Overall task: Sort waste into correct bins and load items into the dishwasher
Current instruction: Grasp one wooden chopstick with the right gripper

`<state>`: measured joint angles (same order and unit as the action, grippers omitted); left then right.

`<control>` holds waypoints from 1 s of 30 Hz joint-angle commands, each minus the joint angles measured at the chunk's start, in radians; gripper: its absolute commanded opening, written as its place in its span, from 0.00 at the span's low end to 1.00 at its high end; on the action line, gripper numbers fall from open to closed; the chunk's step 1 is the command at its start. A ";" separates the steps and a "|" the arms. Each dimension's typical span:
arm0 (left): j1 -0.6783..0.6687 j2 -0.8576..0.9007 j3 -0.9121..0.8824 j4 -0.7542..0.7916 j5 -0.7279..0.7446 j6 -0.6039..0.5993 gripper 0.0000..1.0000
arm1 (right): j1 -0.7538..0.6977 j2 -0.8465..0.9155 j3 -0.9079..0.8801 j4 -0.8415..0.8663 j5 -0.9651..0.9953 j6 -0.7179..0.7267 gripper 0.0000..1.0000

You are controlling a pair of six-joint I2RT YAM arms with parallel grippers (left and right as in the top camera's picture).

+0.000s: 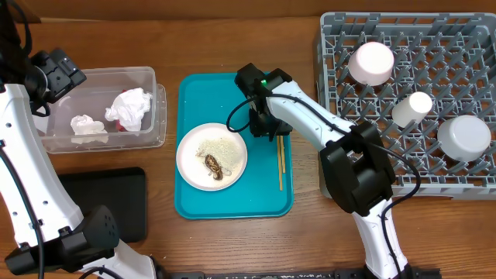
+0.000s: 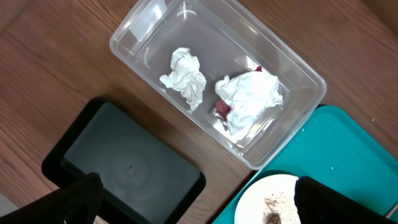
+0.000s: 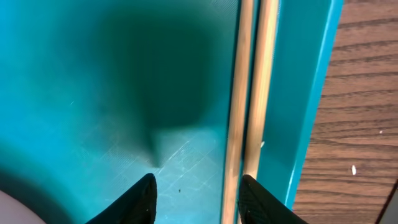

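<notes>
We log left pincer (image 2: pixel 198 190) spread wide, beside clear plastic rectangular tub (image 2: pixel 155 31) holding crumpled white tissues (image 2: pixel 186 78) and red snack wrapper (image 2: pixel 222 111) | right pincer (image 3: pixel 199 202) parted, low over teal serving tray (image 3: pixel 93 93), beside thin wooden chopsticks (image 3: pixel 249 93) | round pinkish-white plate (image 1: pixel 186 159) on tray carries rice grains (image 1: pixel 218 144), brown scrap (image 1: pixel 213 165) | large grey dish rack (image 1: pixel 434 54) holds pale pink bowl (image 1: pixel 370 62), whitish bowl (image 1: pixel 463 137), white cup (image 1: pixel 412 107).

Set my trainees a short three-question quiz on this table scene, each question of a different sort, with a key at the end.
1. True or false: the tissues lie in the clear tub.
2. How many upturned dishes stand in the dish rack?
3. The chopsticks lie: A on the teal tray; B in the dish rack; C in the clear tub.
Key: 1 true; 2 three; 3 A.
</notes>
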<state>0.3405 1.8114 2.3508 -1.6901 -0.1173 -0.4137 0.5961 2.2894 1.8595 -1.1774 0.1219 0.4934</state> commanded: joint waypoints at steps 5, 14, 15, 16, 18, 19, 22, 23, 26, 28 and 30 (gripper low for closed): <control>-0.001 -0.002 0.000 0.001 -0.013 -0.010 1.00 | 0.000 0.013 0.005 0.021 0.024 0.001 0.45; -0.001 -0.002 0.000 0.001 -0.013 -0.010 1.00 | -0.001 0.013 0.005 0.032 0.024 0.001 0.45; -0.001 -0.002 0.000 0.001 -0.013 -0.010 1.00 | -0.001 0.013 0.005 0.034 0.024 0.001 0.45; -0.001 -0.002 0.000 0.001 -0.013 -0.010 1.00 | -0.001 0.013 0.003 0.037 0.024 0.001 0.45; -0.001 -0.002 0.000 0.001 -0.013 -0.010 1.00 | -0.001 0.013 -0.010 0.053 0.024 0.001 0.45; -0.001 -0.002 0.000 0.001 -0.013 -0.010 1.00 | -0.001 0.013 -0.016 0.060 0.024 0.001 0.45; -0.001 -0.002 0.000 0.001 -0.013 -0.010 1.00 | -0.001 0.013 -0.049 0.084 0.023 0.001 0.45; -0.001 -0.002 0.000 0.001 -0.013 -0.010 1.00 | -0.001 0.013 -0.062 0.094 0.023 0.001 0.45; -0.001 -0.002 0.000 0.001 -0.013 -0.010 1.00 | -0.001 0.013 -0.093 0.109 0.023 0.001 0.45; -0.001 -0.002 0.000 0.001 -0.013 -0.010 1.00 | -0.001 0.013 -0.108 0.115 0.023 0.001 0.45; -0.001 -0.002 0.000 0.001 -0.013 -0.010 1.00 | -0.001 0.013 -0.117 0.120 0.023 0.000 0.45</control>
<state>0.3405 1.8114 2.3508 -1.6901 -0.1173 -0.4137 0.5953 2.2814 1.7866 -1.0576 0.1455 0.4931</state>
